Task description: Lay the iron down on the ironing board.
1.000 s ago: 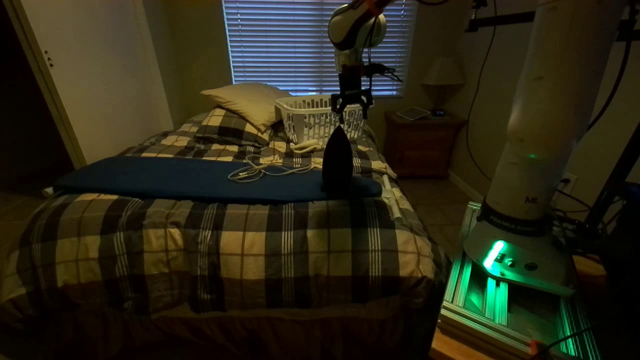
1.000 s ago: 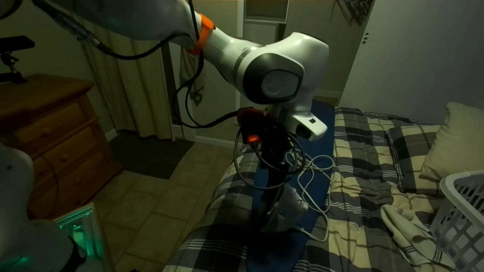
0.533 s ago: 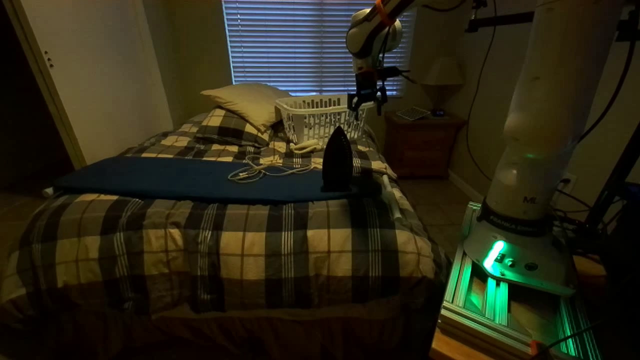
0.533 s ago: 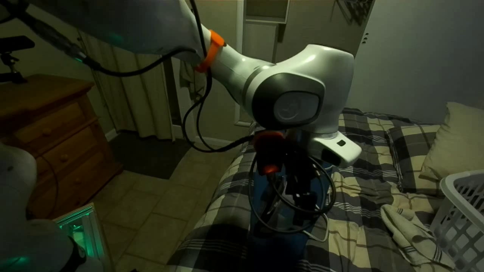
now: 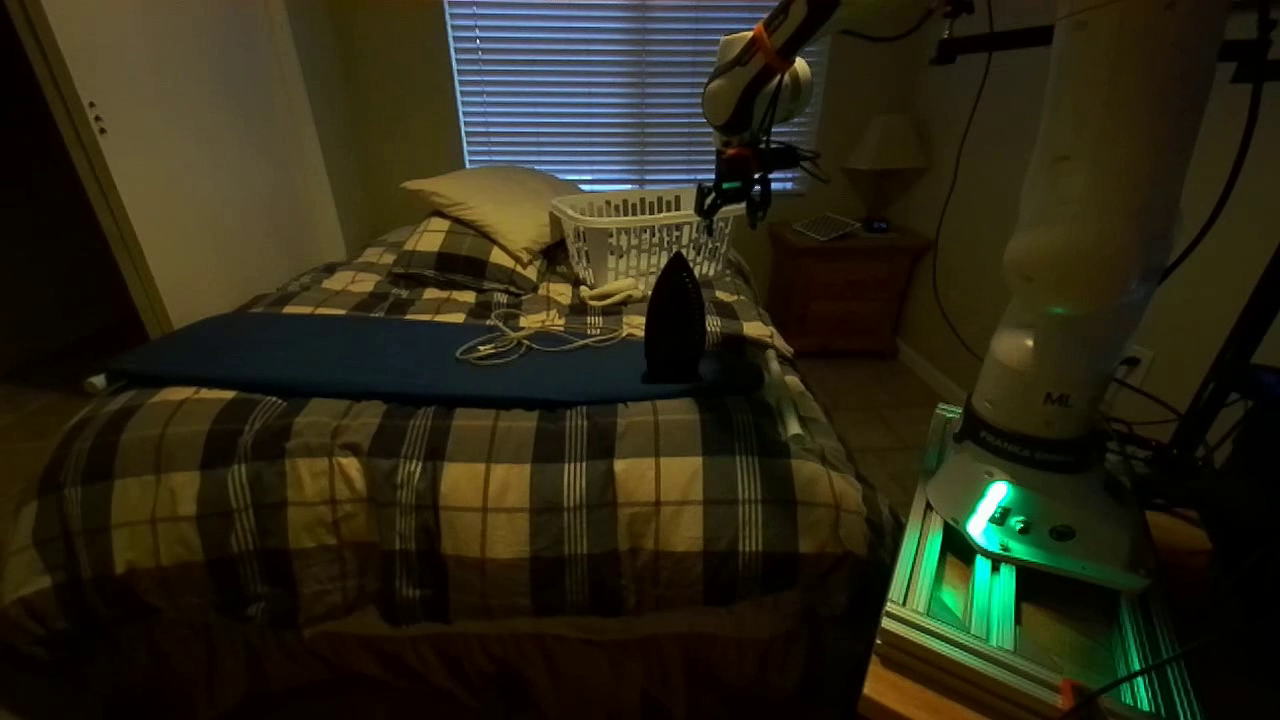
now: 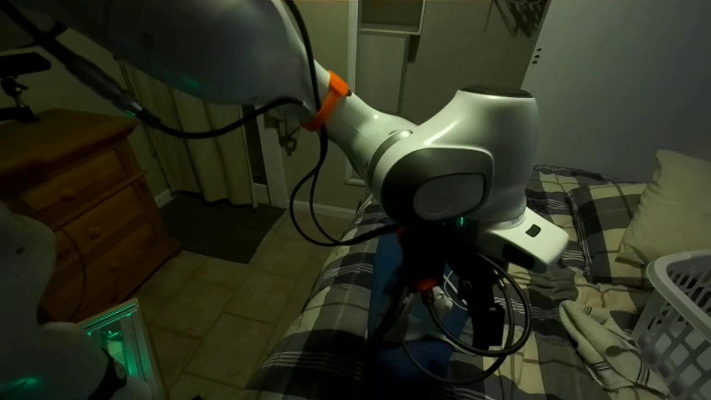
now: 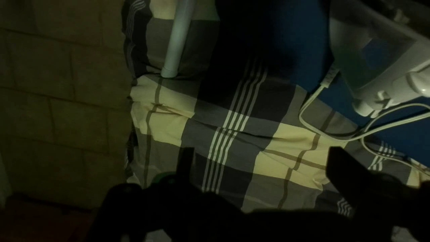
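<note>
The iron [image 5: 676, 325] is already on the ironing board [image 5: 380, 352], near one end, yet it stands upright with its nose up, so by my reckoning gripping it, tipping it over and letting go are all left to do. The gripper [image 7: 262, 164] hangs above the bedspread [image 7: 235, 131], apart from the iron, its fingers [image 7: 342, 171] spread with nothing between them. I count one iron, one ironing board, one cord [image 7: 403, 122], one laundry basket [image 5: 590, 225], two pillows [image 5: 490, 200], one lamp [image 5: 888, 145] and one bedspread.
</note>
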